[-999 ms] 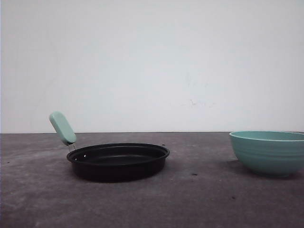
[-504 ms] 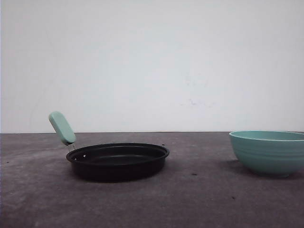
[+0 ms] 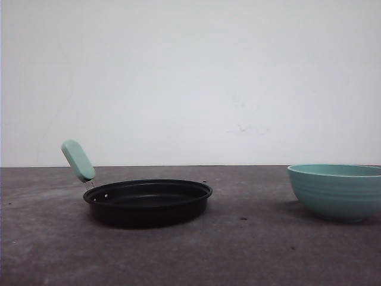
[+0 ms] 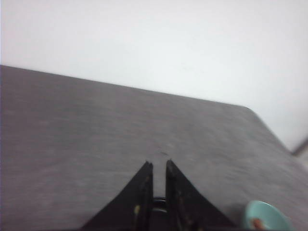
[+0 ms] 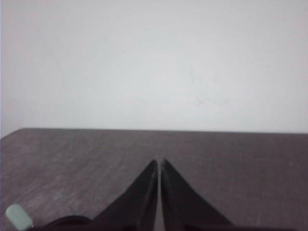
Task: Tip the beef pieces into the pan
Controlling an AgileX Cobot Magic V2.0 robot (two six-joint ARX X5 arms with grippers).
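Observation:
The black pan (image 3: 147,202) sits left of the table's middle, its mint-green handle (image 3: 78,161) rising to the left. In the right wrist view the handle (image 5: 18,217) and a bit of the pan rim (image 5: 65,222) show. A teal bowl (image 3: 337,190) stands at the right, its inside hidden there. In the left wrist view a reddish-brown bit of the beef pieces (image 4: 258,223) shows inside the bowl (image 4: 267,217). My left gripper (image 4: 158,163) is open by a narrow gap, holding nothing. My right gripper (image 5: 159,160) is shut and holds nothing.
The dark grey table (image 3: 250,250) runs back to a plain white wall. Its far right corner (image 4: 248,108) shows in the left wrist view. Bare tabletop lies between the pan and the bowl.

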